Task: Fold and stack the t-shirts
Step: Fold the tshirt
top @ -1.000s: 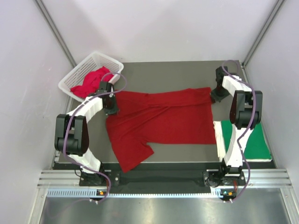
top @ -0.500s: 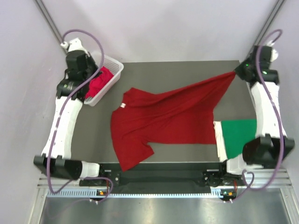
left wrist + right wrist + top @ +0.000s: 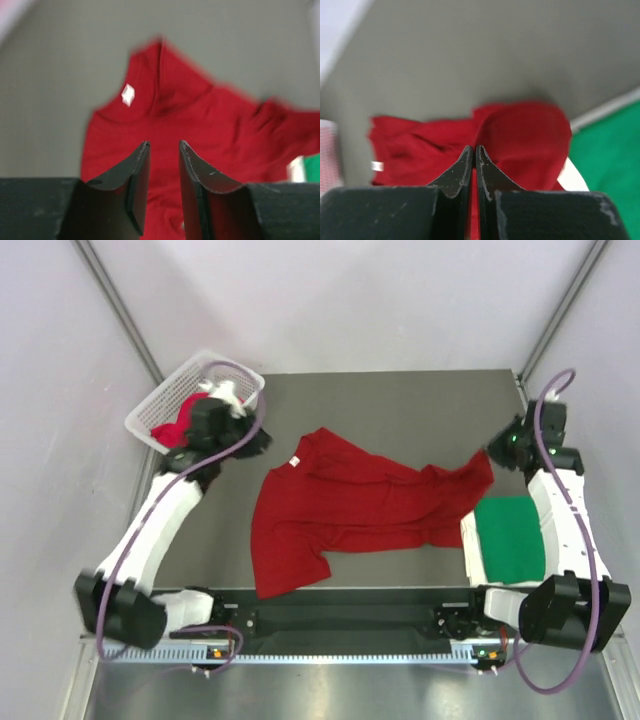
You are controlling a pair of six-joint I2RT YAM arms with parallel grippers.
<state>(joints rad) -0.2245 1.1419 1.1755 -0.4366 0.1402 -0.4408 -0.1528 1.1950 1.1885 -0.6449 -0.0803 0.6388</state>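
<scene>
While left jaws gape, right jaws closed, two red t-shirts (image 3: pixel 340 512) (image 3: pixel 172 425), one green t-shirt (image 3: pixel 510 540)

The grey worktop (image 3: pixel 400 400) carried a dark red t-shirt (image 3: pixel 350 510) lying crumpled and only partly spread across its middle. The shirt lay ahead of and below the left jaws, its collar and white label (image 3: pixel 128 94) beyond their tips. One rumpled corner of it was held in the right jaws. A folded green t-shirt (image 3: pixel 510 535) lay to the right of those jaws, touching the red cloth, with a white edge (image 3: pixel 570 175) showing between the two. A white lattice basket (image 3: pixel 150 410) sat behind the left jaws at the far left corner, partly past the worktop's edge.
</scene>
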